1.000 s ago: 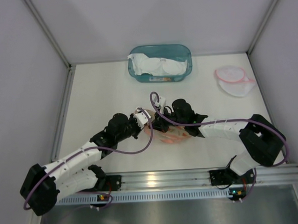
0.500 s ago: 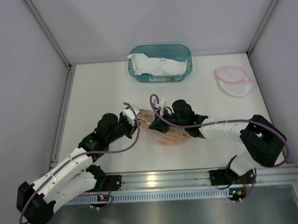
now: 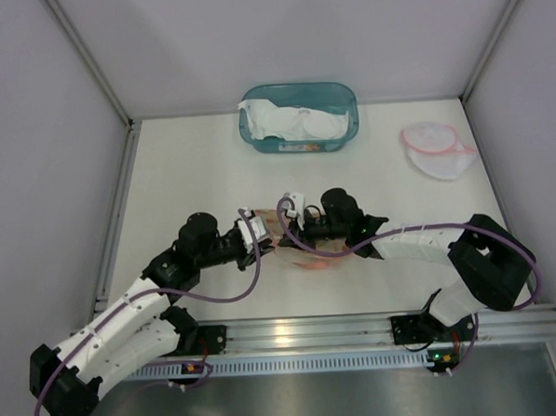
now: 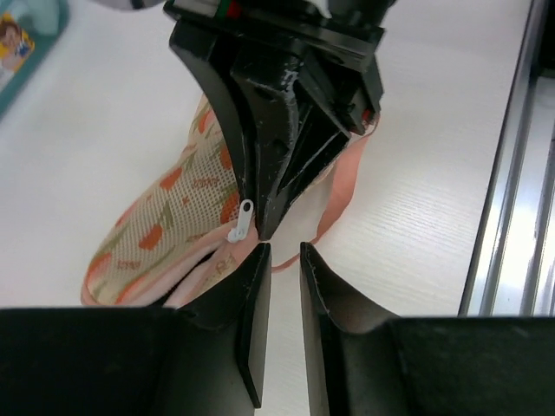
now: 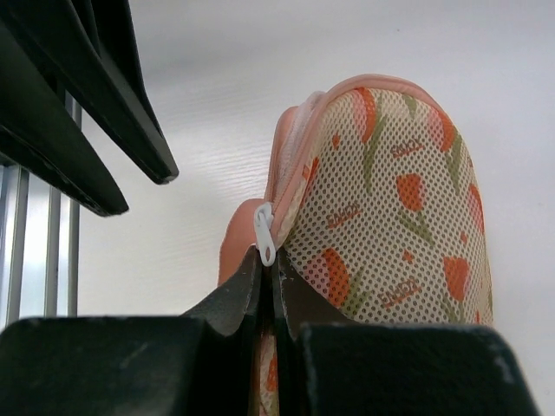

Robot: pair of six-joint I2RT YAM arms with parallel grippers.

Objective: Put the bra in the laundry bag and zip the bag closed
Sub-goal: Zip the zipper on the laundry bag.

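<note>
Centrally on the table (image 3: 192,175) lies the bag (image 3: 310,251), a bulging mesh pouch with orange tulips and pink trim, flanked closely by both grippers. The right gripper (image 5: 269,260) is clenched on the bag's pink edge, its fingertips pressed together just under the white zip pull (image 5: 264,232). From the left wrist view the pull (image 4: 241,221) hangs beside those pinched tips. The left gripper (image 4: 284,251) is released: its jaws stand a narrow gap apart with bare table showing between them, one tip against the trim. Whether a bra is inside the bag cannot be told. White bras (image 3: 297,123) fill a teal basket (image 3: 347,100) at the far edge, and a second, white pouch (image 3: 438,153) lies far right.
</note>
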